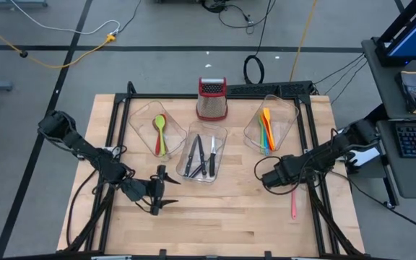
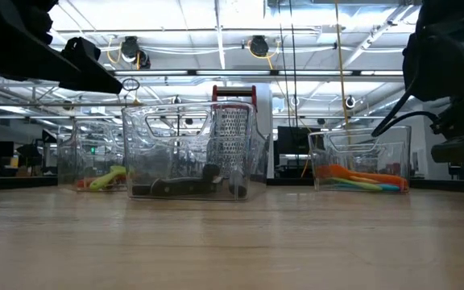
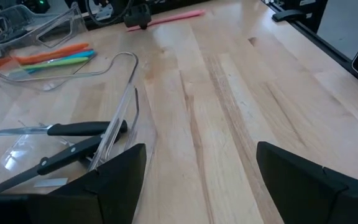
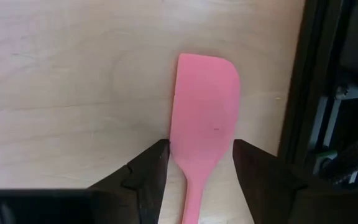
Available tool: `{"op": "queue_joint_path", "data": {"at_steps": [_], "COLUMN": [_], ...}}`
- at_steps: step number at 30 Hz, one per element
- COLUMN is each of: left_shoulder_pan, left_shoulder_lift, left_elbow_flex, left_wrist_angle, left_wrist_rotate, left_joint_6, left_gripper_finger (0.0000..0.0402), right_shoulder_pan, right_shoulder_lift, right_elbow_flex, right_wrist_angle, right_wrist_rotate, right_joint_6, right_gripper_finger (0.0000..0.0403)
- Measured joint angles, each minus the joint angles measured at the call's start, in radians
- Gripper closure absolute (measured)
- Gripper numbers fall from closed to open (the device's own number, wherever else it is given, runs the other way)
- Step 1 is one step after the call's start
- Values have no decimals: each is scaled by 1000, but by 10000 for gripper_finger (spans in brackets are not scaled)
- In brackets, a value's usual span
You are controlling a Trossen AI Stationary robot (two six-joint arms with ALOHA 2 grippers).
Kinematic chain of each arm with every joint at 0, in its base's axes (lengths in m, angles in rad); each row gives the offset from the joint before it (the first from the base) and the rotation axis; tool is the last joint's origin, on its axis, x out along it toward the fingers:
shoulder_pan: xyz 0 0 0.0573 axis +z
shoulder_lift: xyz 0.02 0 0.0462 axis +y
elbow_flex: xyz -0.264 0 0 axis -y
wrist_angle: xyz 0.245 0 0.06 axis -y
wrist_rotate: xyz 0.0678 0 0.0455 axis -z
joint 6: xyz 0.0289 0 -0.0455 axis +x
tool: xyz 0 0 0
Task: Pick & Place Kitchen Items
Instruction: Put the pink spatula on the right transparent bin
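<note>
While the pink spatula (image 4: pixel 207 93) lies flat on the counter (image 1: pixel 222 217) near its right edge | right gripper (image 4: pixel 201 163) straddles its neck, fingers apart | left gripper (image 1: pixel 166 189) spread, empty, near knives tub (image 1: pixel 219 144)

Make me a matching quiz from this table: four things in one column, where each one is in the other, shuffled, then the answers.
Things:
1. pink spatula
2. black-handled knives
3. green spoon
4. box grater

Places:
A. in the middle tub
B. standing on the table behind the tubs
C. flat on the bare wood between the open fingers of the right claw
D. in the left tub, beside a red utensil

Pairs: 1-C, 2-A, 3-D, 4-B
</note>
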Motion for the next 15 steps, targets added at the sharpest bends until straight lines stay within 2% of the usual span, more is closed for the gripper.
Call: {"op": "queue_joint_path", "data": {"at_steps": [6,9,15], "left_shoulder_pan": [-6,-16,-52], "left_shoulder_lift": [0,0,0], "left_elbow_flex": [0,0,0], "left_wrist_angle": [-6,-8,-21], "left_wrist_rotate": [0,0,-3], "left_joint_6": [-17,-17,-18], "left_gripper_finger": [94,94,94], "right_shoulder_pan": [0,-1,-7], "right_shoulder_lift": [27,38,7], "right_elbow_flex": [-21,-83,-101], "right_wrist_angle": [20,99,130], "right_wrist_rotate": [12,-14,-36], "right_joint_6": [10,6,111], "right_gripper_finger": [222,218,220]}}
